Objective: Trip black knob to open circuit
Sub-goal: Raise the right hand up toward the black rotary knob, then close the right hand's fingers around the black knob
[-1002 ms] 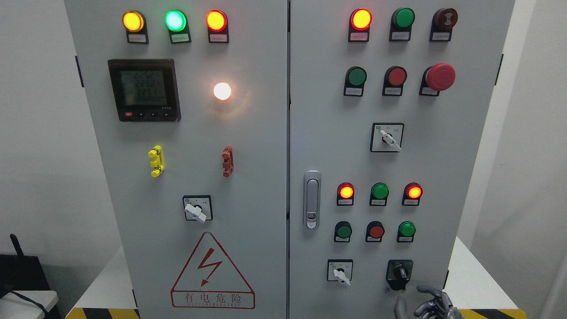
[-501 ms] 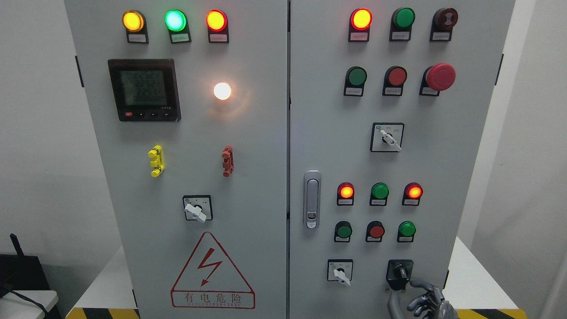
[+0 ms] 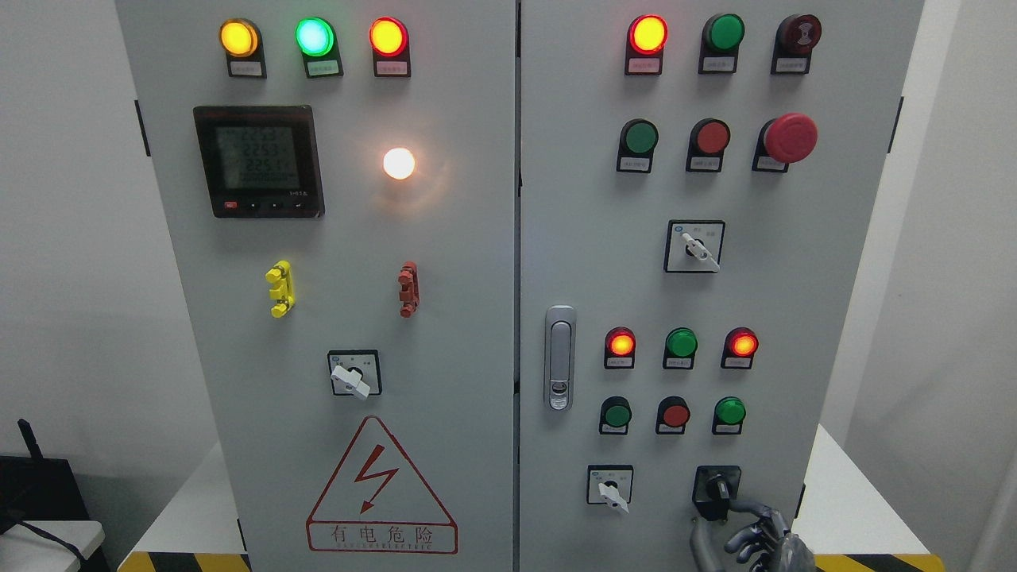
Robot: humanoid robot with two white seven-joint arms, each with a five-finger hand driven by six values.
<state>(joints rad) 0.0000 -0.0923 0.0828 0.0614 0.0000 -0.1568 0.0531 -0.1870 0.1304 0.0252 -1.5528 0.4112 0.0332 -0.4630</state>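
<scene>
**Robot hand raised to the black knob on a control cabinet**

A grey electrical cabinet [image 3: 445, 238] fills the frame, with lit indicator lamps set along its top. The black knob [image 3: 717, 487] is mounted at the lower right of the right-hand door, beside a white selector switch [image 3: 610, 486]. The right hand [image 3: 751, 539] is seen entering at the bottom right, just below the knob. Its fingers [image 3: 747, 506] are loosely curled and spread, one fingertip reaching the knob's lower edge; nothing is gripped.
</scene>
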